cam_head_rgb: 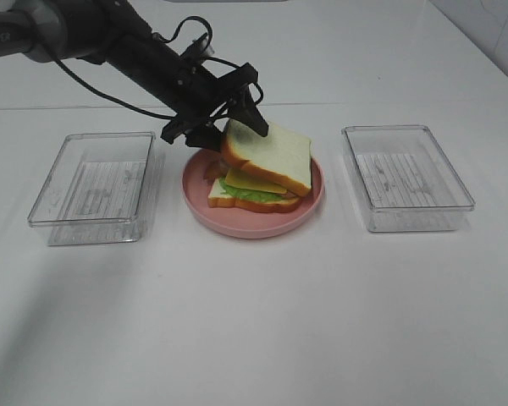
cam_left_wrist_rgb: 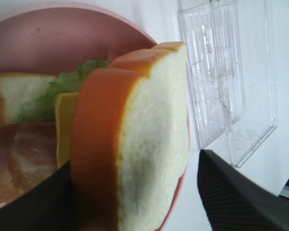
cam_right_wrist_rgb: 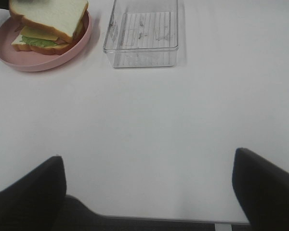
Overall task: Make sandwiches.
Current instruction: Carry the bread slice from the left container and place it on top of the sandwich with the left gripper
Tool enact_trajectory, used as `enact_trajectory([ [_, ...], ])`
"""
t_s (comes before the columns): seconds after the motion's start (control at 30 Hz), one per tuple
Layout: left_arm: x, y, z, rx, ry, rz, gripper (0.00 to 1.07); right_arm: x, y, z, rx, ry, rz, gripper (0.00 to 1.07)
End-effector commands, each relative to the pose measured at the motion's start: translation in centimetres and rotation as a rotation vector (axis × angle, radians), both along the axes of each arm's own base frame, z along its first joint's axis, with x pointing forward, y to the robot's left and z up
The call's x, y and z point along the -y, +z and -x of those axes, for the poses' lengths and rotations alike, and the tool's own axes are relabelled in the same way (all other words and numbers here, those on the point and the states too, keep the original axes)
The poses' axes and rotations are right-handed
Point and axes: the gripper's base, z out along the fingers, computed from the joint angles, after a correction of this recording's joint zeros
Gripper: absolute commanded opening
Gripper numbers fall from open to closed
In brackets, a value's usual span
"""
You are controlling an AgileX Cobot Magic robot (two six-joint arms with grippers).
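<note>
Table surface (cam_head_rgb: 254, 321) fills the lower frame. At centre, a pink plate (cam_head_rgb: 237, 227) carries the bottom bread slice (cam_head_rgb: 252, 203), lettuce (cam_head_rgb: 250, 192) and cheese (cam_head_rgb: 256, 180). The top bread slice (cam_head_rgb: 269, 154) tilts above them, long axis running upper left to lower right, upper-left edge raised. That raised edge sits between the fingers of the left gripper (cam_head_rgb: 230, 121), which are opening. Right gripper (cam_right_wrist_rgb: 149, 192) has fingers spread apart over bare table. Clear trays (cam_head_rgb: 93, 186) (cam_head_rgb: 406, 176) flank the plate.

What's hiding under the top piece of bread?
Under the top bread slice you can see yellow cheese, green lettuce, bacon and the bottom bread slice. How far each reaches beneath the slice is covered.
</note>
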Motion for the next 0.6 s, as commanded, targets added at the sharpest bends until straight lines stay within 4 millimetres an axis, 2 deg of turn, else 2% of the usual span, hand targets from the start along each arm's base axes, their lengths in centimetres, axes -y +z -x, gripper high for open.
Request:
enact_trajectory([
  [0.03, 0.1, 1.1, 0.5, -0.002, -0.009, -0.032, 0.67, 0.0, -0.1, 0.2, 0.028, 0.002, 0.000, 0.89],
  [0.13, -0.2, 1.6, 0.8, 0.000, -0.042, -0.078, 0.71, 0.0, -0.1, 0.2, 0.028, 0.002, 0.000, 0.89],
  [0.17, -0.4, 2.6, 1.1, 0.013, -0.061, -0.098, 0.71, 0.0, -0.1, 0.2, 0.028, 0.002, 0.000, 0.89],
  [0.3, -0.9, 4.0, 1.5, 0.023, -0.082, -0.140, 0.71, 0.0, -0.1, 0.2, 0.028, 0.002, 0.000, 0.89],
  [0.33, -1.3, 5.1, 2.0, 0.017, -0.093, -0.187, 0.71, 0.0, -0.1, 0.2, 0.028, 0.002, 0.000, 0.89],
  [0.37, -1.3, 5.1, 2.0, 0.017, -0.093, -0.187, 0.71, 0.0, -0.1, 0.2, 0.028, 0.002, 0.000, 0.89],
  [0.43, -2.1, 6.7, 2.8, 0.010, -0.111, -0.264, 0.71, 0.0, -0.1, 0.2, 0.028, 0.002, 0.000, 0.89],
  [0.47, -2.1, 6.7, 2.8, 0.010, -0.111, -0.264, 0.71, 0.0, -0.1, 0.2, 0.028, 0.002, 0.000, 0.89],
  [0.5, -2.8, 7.9, 3.3, 0.015, -0.117, -0.326, 0.74, 0.0, -0.1, 0.2, 0.028, 0.002, 0.000, 0.89],
  [0.57, -3.1, 8.5, 3.5, 0.021, -0.115, -0.356, 0.76, 0.0, -0.1, 0.2, 0.028, 0.002, 0.000, 0.89],
  [0.6, -3.9, 9.8, 3.9, 0.044, -0.111, -0.425, 0.83, 0.0, -0.1, 0.2, 0.028, 0.002, 0.000, 0.89],
])
